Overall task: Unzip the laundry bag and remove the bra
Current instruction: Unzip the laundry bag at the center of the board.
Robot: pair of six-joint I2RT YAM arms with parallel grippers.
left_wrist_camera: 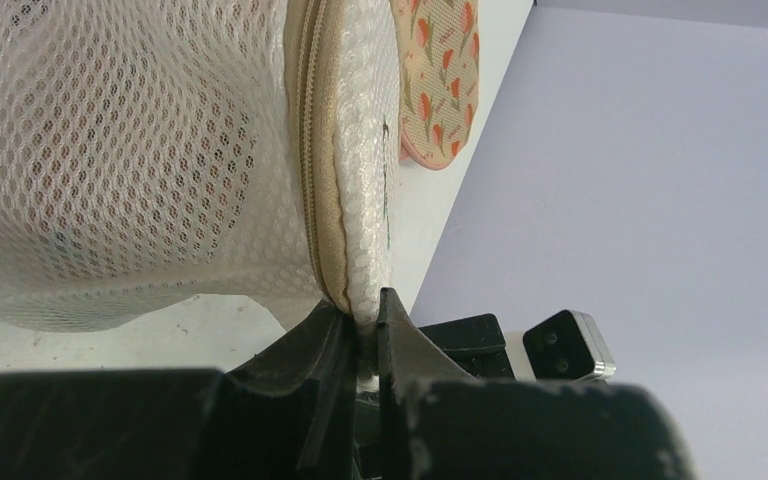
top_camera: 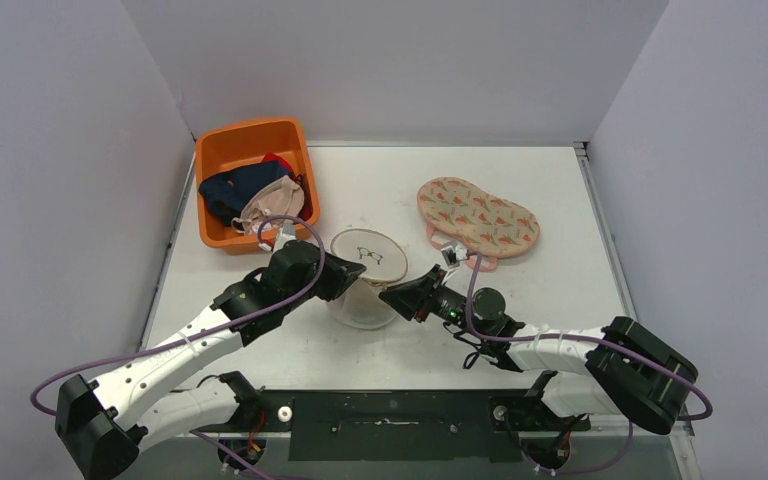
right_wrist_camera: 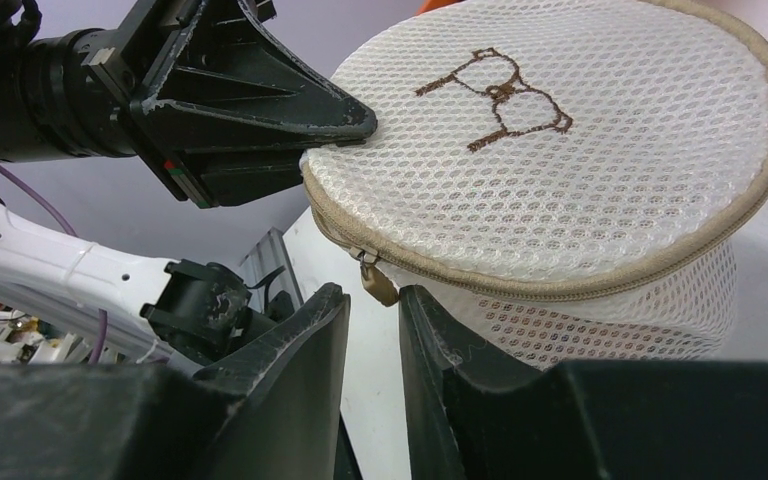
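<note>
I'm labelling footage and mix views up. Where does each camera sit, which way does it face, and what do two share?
Top external: overhead, behind the robot, looking down on the white table; left arm and right arm show.
Left wrist: on that arm, facing the round white mesh laundry bag; left gripper pinches its lid edge.
Right wrist: on that arm, facing the brass zipper pull; the open right gripper shows.
Shared: both wrist views show the zipper.

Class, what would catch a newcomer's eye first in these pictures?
The white mesh bag mid-table, its lid rim pinched by the left gripper. The right gripper is open just short of the zipper pull. Behind sit an orange bin of clothes, far left, and a floral pad, far right.
</note>
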